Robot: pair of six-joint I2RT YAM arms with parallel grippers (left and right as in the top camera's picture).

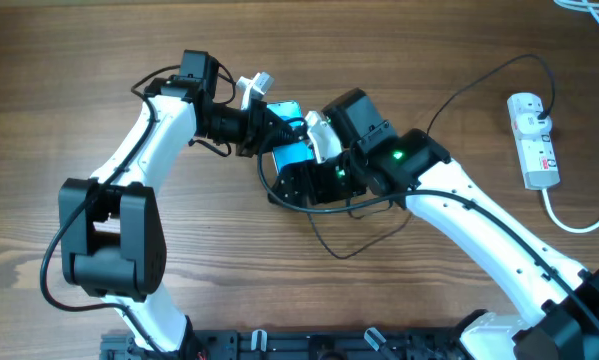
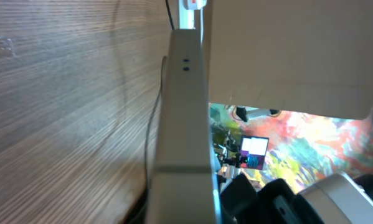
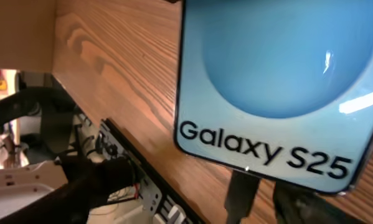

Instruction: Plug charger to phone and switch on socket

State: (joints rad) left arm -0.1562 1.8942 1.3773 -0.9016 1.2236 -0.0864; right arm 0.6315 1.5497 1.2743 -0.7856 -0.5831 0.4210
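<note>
1. At the near edge of the brown wood-grain table (image 1: 79,80), both white-and-black arms come up from their bases and reach in toward the middle.
2. Just past that, a slack loop of the long thin black charger cable (image 1: 341,255) lies on the wood under the right arm.
3. Mid-table, the small flat phone (image 1: 291,152) with a turquoise-blue screen and white edge sits between the two grippers. From overhead it is mostly covered by them.
4. In the right wrist view, the phone (image 3: 279,74) fills the right half of the frame with its "Galaxy S25" end nearest the camera. The tiny black connector tip (image 3: 241,190) touches that end's edge, just below the text. Can't tell if it is fully seated.
5. The right gripper (image 1: 309,160) is at that same end of the phone. Can't tell whether its fingers are spread or pinching anything.
6. The left gripper (image 1: 264,118) is at the middle of the phone's left side. In the left wrist view, the phone's white edge (image 2: 186,93) runs down mid-frame, very close. The fingers are clamped on it.
7. Far right, the white elongated power strip (image 1: 532,140) lies flat, well apart from the phone. The black cable arcs from mid-table up to the strip's far end. A thick white lead (image 1: 569,220) leaves the near end and curves right.
</note>
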